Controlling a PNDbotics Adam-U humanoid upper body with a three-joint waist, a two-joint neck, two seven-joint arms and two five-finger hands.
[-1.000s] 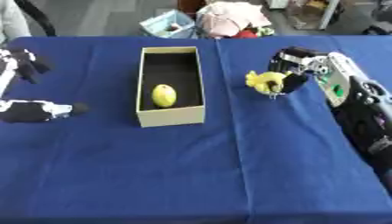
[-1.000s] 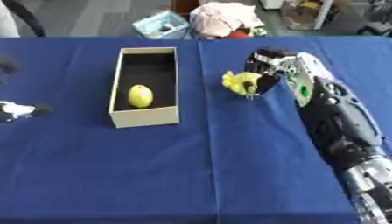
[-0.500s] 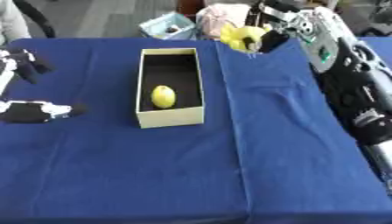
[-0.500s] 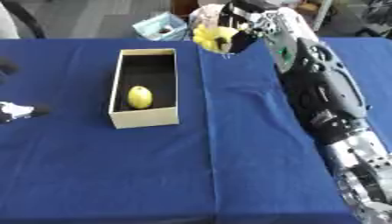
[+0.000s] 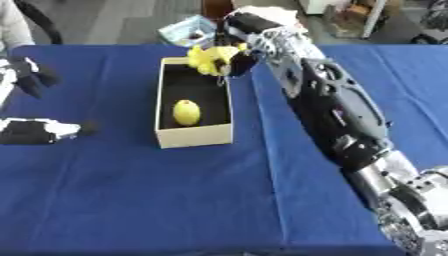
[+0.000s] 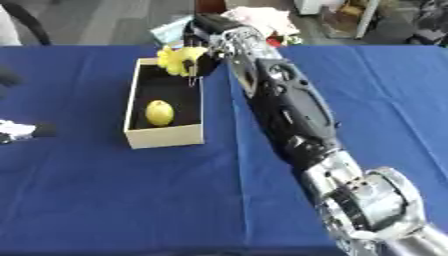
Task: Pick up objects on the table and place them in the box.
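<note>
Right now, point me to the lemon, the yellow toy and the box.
lemon (image 5: pixel 185 112), left eye view, middle of the fruit.
yellow toy (image 5: pixel 208 58), left eye view, its body, held by the right robot hand (image 5: pixel 247 36).
box (image 5: pixel 196 136), left eye view, near wall.

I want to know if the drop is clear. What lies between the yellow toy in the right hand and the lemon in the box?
Only bare dark box floor. In the left eye view, the right hand holds the yellow toy over the box's far end, with the lemon nearer.

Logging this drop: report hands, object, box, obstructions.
Right hand shut on yellow object, held above box's far end. Lemon-like item already inside. Left hand idle at left edge. No obstruction seen.
</note>
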